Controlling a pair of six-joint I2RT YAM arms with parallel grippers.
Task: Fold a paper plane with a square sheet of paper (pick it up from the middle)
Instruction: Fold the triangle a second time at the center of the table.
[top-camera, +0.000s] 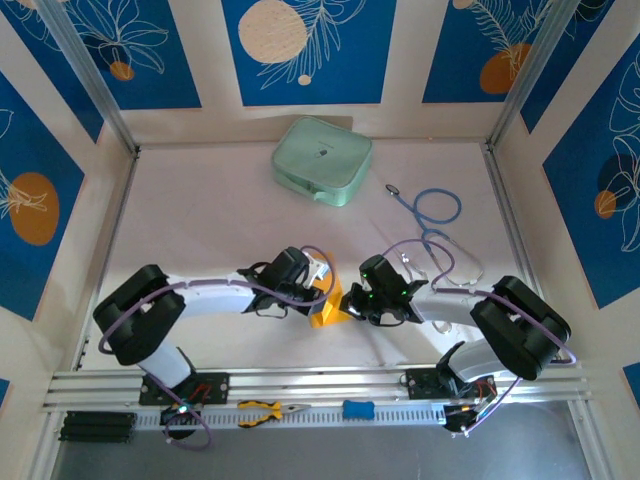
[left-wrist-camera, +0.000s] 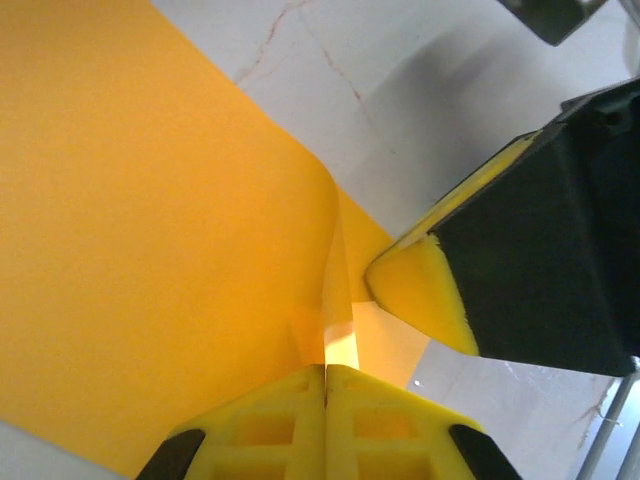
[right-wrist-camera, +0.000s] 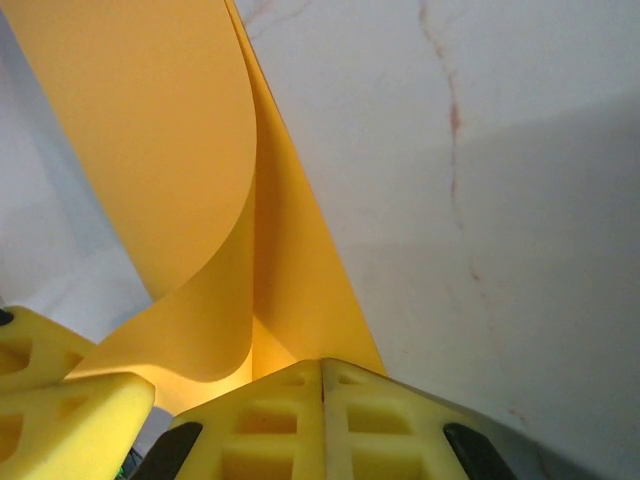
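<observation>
The orange-yellow square sheet of paper (top-camera: 328, 308) is held between the two grippers at the near middle of the table, bent and curled, with no dart shape to it. My left gripper (top-camera: 318, 287) is shut on it; in the left wrist view its yellow fingertips (left-wrist-camera: 325, 375) pinch a raised ridge of the sheet (left-wrist-camera: 150, 250). My right gripper (top-camera: 352, 298) is also shut on it; in the right wrist view its jaws (right-wrist-camera: 322, 368) clamp the sheet (right-wrist-camera: 170, 150), which curls up to the left. The right gripper's finger (left-wrist-camera: 425, 290) sits close beside the left one.
A pale green rounded case (top-camera: 322, 160) lies at the back centre. A blue looped tube (top-camera: 437, 207) lies at the back right. Orange-handled pliers (top-camera: 265, 409) and a blue-handled tool (top-camera: 357, 408) rest on the front rail. Metal frame posts stand at both back corners.
</observation>
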